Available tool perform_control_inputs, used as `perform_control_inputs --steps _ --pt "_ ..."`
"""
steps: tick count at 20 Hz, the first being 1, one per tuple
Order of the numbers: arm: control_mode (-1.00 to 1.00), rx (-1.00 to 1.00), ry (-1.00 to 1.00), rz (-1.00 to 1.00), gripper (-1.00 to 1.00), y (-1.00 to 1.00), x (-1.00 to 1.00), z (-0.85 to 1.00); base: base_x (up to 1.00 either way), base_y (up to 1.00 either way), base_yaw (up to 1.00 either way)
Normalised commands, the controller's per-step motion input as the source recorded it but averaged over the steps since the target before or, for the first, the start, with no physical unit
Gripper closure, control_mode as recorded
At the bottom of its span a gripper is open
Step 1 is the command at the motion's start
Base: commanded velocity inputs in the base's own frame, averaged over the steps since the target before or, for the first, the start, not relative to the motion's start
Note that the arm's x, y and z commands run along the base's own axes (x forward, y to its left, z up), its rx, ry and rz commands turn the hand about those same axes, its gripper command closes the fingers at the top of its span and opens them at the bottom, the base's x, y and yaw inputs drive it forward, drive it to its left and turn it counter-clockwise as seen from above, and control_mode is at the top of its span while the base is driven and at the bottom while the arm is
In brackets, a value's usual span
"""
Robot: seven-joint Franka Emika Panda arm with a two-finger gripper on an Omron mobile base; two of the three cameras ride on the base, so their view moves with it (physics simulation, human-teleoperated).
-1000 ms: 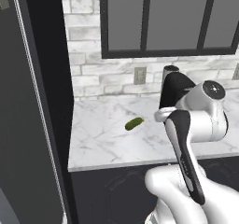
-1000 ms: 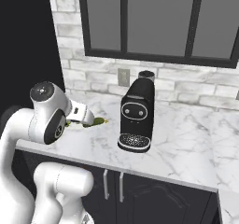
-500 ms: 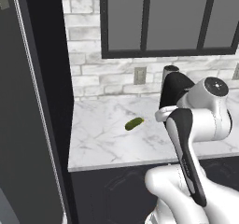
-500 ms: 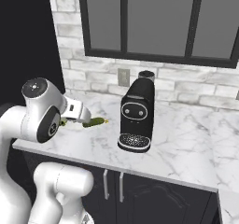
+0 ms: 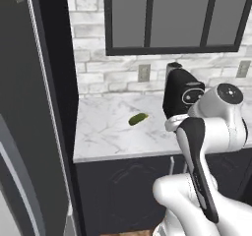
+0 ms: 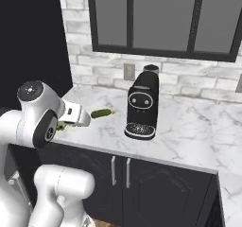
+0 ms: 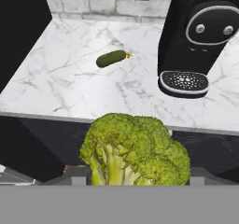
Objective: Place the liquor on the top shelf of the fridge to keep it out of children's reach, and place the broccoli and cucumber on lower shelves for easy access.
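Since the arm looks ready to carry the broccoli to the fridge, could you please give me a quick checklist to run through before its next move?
1. Broccoli in the gripper: ok, the floret sits right between the finger tips in the hand view.
2. Broccoli lifted clear of the counter: ok, it hangs out past the front edge.
3. Cucumber out of the way: ok, it lies alone on the marble, left of the coffee machine.
4. Coffee machine clear of the gripper: ok, it stands apart, farther back on the counter.
5. Fridge shelf free for the broccoli: cannot tell, its inside is hidden.
6. Liquor already on the top shelf: cannot tell.
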Motion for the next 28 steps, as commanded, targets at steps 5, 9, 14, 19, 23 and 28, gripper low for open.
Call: perform_control_inputs --steps 5,9,14,19,23,28 --pt "1.00 0.00 0.00 0.00 1.00 0.00 0.00 0.00 -0.97 0.00 0.00" --pt "1.00 0.00 0.00 0.00 1.00 0.00 0.00 0.00 -1.00 0.03 0.00" --pt "1.00 0.00 0.00 0.00 1.00 0.00 0.00 0.00 -0.82 0.24 0.00" --pt "1.00 0.00 0.00 0.00 1.00 0.00 0.00 0.00 -0.29 0.62 0.00" --pt "1.00 0.00 0.00 0.00 1.00 0.00 0.00 0.00 0.00 0.90 0.00" --pt "1.00 0.00 0.00 0.00 1.00 0.00 0.00 0.00 -0.01 0.98 0.00"
